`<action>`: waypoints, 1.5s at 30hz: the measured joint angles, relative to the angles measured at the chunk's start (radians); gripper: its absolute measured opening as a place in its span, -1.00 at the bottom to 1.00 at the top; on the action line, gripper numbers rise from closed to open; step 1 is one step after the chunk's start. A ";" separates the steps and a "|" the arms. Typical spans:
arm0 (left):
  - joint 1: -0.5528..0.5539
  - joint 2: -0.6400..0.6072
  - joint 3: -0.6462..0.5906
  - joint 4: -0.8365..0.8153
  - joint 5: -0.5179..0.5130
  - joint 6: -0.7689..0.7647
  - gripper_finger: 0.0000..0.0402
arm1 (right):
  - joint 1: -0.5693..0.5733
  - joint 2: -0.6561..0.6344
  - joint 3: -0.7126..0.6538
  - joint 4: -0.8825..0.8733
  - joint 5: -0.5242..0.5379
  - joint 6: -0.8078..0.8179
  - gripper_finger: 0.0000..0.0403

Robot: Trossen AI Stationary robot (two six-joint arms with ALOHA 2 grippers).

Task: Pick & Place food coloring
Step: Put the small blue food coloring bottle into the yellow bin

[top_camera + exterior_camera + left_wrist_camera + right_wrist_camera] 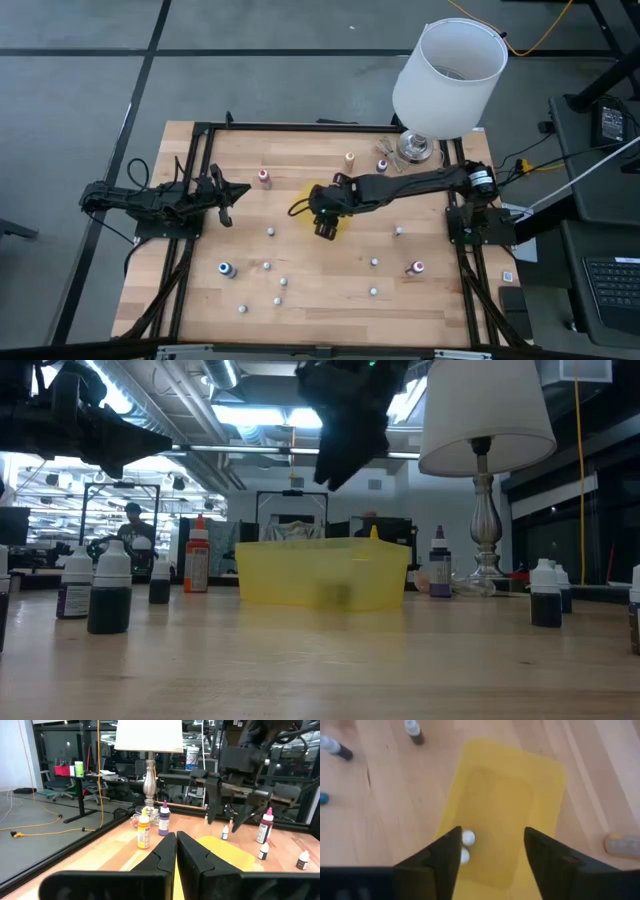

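Nearest the right wrist camera, the right gripper (490,857) hangs above the yellow tray (520,785) with its dark fingers (437,857) parted and nothing between them; two white-capped food coloring bottles (467,838) lie inside the tray just below, so a drop looks freshly made, though whether they lie flat or lean on the tray wall is hard to tell. The tray sits near the middle of the table (330,300), a little toward its far edge. More bottles stand scattered toward the near edge and the right edge, with an orange-capped bottle (349,158) and a purple one by the lamp (445,75) at the far right corner. The left gripper (222,192) waits closed, empty, at the left edge. The risk from here: descending on tiny, closely spaced bottles may topple neighbours, or a fingertip may clip the tray and shift it.
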 joint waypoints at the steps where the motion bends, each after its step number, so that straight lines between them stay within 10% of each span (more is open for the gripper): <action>1: 0.000 0.000 0.000 0.000 0.000 0.000 -0.94 | 0.004 -0.008 -0.006 -0.016 0.006 0.015 0.15; 10: 0.000 0.000 0.000 0.000 0.000 0.000 -0.96 | 0.047 -0.139 -0.187 -0.093 0.007 0.199 0.45; 30: 0.000 0.000 0.000 0.000 0.000 0.000 -0.95 | 0.090 -0.472 -0.727 -0.115 -0.020 0.742 0.46; 45: 0.000 0.000 0.000 0.000 0.000 0.000 -0.96 | 0.111 -0.493 -0.876 0.026 -0.047 0.830 0.46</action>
